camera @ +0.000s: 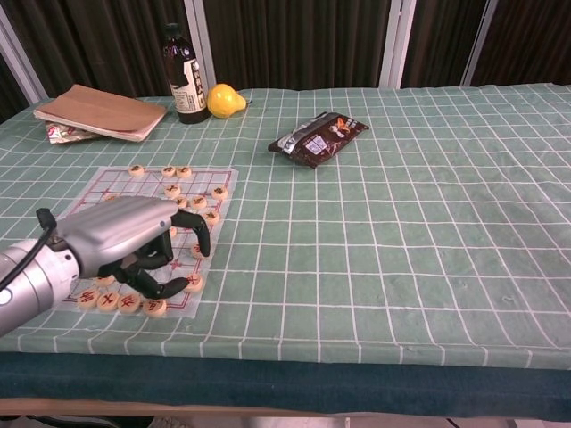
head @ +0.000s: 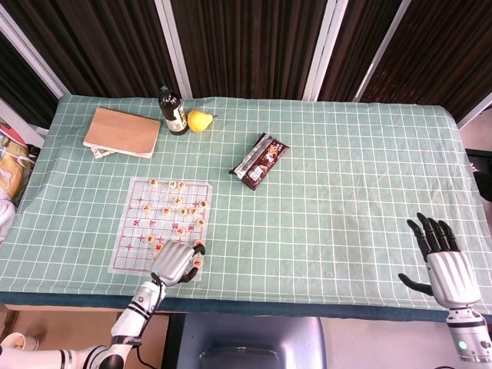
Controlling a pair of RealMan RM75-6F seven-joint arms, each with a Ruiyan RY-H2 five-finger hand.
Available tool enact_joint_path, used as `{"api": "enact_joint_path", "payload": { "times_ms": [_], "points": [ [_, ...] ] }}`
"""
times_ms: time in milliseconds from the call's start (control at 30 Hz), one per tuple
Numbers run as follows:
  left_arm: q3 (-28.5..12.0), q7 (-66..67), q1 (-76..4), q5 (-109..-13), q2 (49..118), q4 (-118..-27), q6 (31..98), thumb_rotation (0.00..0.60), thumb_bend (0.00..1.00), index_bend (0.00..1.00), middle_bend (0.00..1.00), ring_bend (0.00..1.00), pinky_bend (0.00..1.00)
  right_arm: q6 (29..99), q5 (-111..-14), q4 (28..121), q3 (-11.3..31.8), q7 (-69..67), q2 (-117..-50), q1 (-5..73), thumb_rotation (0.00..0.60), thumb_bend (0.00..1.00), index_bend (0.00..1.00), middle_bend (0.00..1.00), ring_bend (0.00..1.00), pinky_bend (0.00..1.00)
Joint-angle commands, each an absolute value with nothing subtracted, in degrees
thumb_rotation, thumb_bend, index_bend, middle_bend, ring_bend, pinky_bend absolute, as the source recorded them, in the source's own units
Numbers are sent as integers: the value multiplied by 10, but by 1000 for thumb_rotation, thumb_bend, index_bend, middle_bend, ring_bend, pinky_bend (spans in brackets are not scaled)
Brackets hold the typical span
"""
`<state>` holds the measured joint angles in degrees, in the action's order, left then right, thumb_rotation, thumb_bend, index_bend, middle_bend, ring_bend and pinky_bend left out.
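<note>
Wooden chess discs (head: pixel 181 209) are scattered over the paper chess board (head: pixel 129 231) near the tabletop's front-left corner, and that is where I have my left hand (camera: pixel 125 242). Its fingers (camera: pixel 169 287) are curled down over the board's front-right corner, the tips closing around one disc (camera: pixel 191 283) by the board's right edge; from the chest view I judge it pinched or nearly so, though I cannot tell whether it is off the paper. A short row of discs (camera: pixel 116 301) lies along the board's front edge beside my palm, while most are loose toward the board's far half, so I reckon the sorting is only started. My right hand (head: pixel 446 265) hangs over the tabletop's front-right corner, fingers spread, holding nothing, well apart from the board.
</note>
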<state>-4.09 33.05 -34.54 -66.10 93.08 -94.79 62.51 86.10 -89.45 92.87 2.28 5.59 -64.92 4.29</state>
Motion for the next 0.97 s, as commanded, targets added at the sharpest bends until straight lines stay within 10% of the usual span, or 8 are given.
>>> {"api": "enact_joint_path", "payload": {
  "times_ms": [33, 133, 233, 333, 500, 967],
  "points": [
    [-40, 320, -329, -710, 875, -999, 671, 600, 325, 374, 1000, 1000, 1000, 863, -896, 929, 22, 53, -647, 41, 600, 124, 0, 0, 0, 0],
    [-26, 322, -308, -729, 801, -1047, 698, 600, 327, 274, 870, 909, 962, 869, -899, 931, 21, 48, -643, 38, 600, 124, 0, 0, 0, 0],
    [-4, 313, -269, -765, 713, -1072, 751, 600, 340, 89, 367, 425, 612, 872, -902, 934, 18, 42, -638, 35, 600, 124, 0, 0, 0, 0],
    [15, 199, -206, -845, 683, -1013, 856, 600, 370, 0, 103, 131, 355, 878, -907, 935, 16, 38, -635, 32, 600, 124, 0, 0, 0, 0],
    [31, -51, -102, -871, 691, -856, 997, 600, 379, 0, 6, 2, 163, 880, -918, 930, 14, 40, -639, 34, 600, 124, 0, 0, 0, 0],
    [43, 35, -84, -868, 678, -863, 921, 600, 392, 0, 0, 0, 65, 873, -909, 931, 14, 67, -647, 32, 600, 124, 0, 0, 0, 0]
  ]
}}
